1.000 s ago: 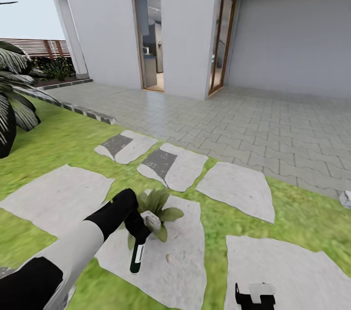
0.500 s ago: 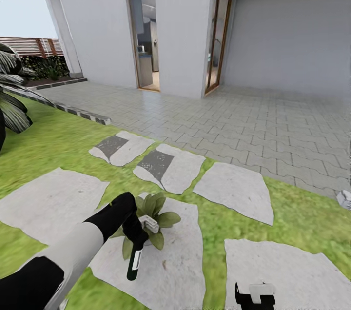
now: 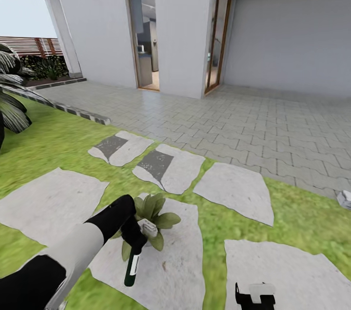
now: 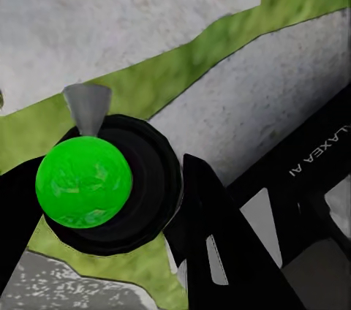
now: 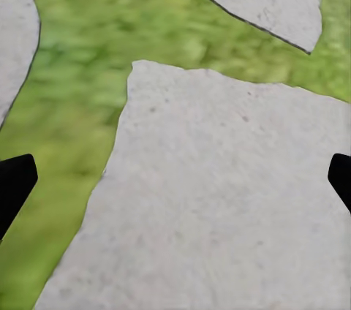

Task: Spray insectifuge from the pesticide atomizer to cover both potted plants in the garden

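Held in the left pincer [image 3: 135, 238] is the slim dark green spray bottle with a white label band and bright green round top with a grey cone nozzle, its body hanging down toward the near side and the left wrist seen against the leaves of a small rosette of broad pointed green leaves [image 3: 152, 212]. The pincer is closed on the bottle near its neck. The spraying step is judged to be in hand, with the nozzle over grass and stone; no whitish specks can be made out on the leaves at this size. The next move is judged to call for the nozzle to be aimed squarely over the rosette and the whole leaf spread covered before a second plant is sought. The right pincer [image 3: 255, 295] is seen low at the near right, and in the right wrist view its fingers [image 5: 14, 182] are spread wide over bare stone, holding nothing.

The plant stands on a pale grey irregular stepping stone [image 3: 175, 271] set in green lawn [image 3: 63, 144]. Farther off, a grey block-paved terrace [image 3: 253, 125] is laid before a white house wall with a wood-framed open doorway [image 3: 144, 34]. At the far left a brown slatted fence [image 3: 29, 46] and dark palm fronds [image 3: 12, 95] are seen.
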